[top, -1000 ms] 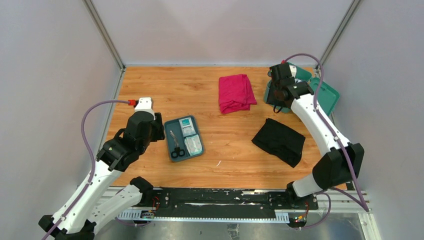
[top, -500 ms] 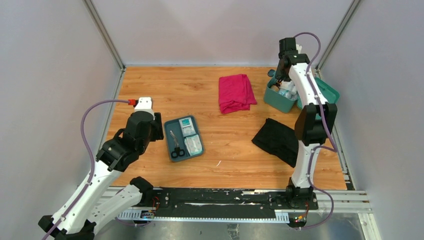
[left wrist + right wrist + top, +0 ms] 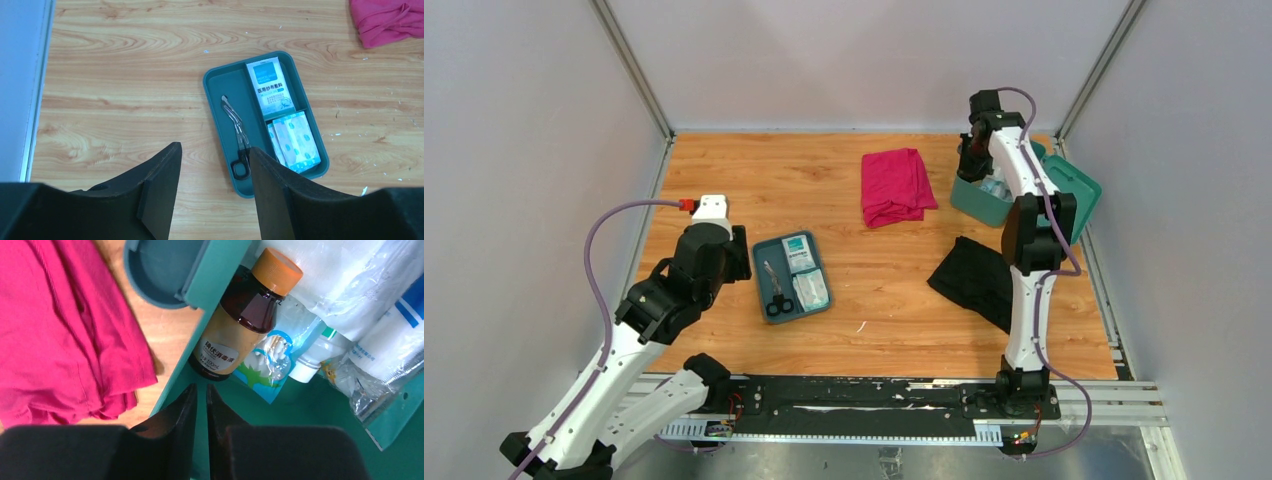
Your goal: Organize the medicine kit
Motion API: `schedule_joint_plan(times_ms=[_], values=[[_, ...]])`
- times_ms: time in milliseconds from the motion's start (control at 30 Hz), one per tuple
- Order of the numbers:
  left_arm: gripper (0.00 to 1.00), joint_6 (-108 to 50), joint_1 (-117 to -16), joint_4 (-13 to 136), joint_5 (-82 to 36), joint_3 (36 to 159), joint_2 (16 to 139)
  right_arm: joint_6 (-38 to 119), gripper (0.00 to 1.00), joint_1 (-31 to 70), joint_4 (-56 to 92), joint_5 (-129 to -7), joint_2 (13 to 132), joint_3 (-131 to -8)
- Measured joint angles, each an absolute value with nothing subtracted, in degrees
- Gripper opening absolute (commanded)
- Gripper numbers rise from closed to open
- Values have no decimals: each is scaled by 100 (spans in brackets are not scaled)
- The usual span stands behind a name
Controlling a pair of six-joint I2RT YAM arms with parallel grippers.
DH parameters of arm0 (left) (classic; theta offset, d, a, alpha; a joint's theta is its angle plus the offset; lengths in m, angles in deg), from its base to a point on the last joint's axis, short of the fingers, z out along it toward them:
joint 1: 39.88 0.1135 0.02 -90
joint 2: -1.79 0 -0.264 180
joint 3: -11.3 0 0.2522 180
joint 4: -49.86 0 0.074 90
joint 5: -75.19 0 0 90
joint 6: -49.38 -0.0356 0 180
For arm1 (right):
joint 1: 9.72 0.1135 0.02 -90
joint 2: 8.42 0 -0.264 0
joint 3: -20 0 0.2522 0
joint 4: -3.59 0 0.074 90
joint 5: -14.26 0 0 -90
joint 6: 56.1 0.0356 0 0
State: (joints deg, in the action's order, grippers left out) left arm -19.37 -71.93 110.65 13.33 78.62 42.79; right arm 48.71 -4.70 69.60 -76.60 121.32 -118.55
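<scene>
The medicine kit [image 3: 980,203], lid open, sits at two o'clock on the wood-grain desk [image 3: 774,180], with grey walls around. Over it hovers the right hand [image 3: 201,387], nearly pressed together and empty; it should probably spread before taking the brown bottle [image 3: 240,325]. At eight o'clock, the left hand [image 3: 214,148] is spread and empty.

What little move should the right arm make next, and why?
Probably open the right gripper and lower onto the brown bottle: its fingers stand nearly together, holding nothing, just short of that bottle in the open green box.
</scene>
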Motion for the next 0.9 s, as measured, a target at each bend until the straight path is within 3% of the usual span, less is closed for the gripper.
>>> schedule_joint_plan(times_ms=[567,733,900], values=[[58,-1939,-7193,11050,1328,7838,4296,3900,15,721,6929,-6679,10604,-9615],[58,-1939,-7193,11050,1328,7830,4301,3745,20,1422,6938,-6915,10259,-9309],[58,-1939,-7193,11050,1328,7830,4303,4058,30,1794,7008,-8119,9826,-9204]])
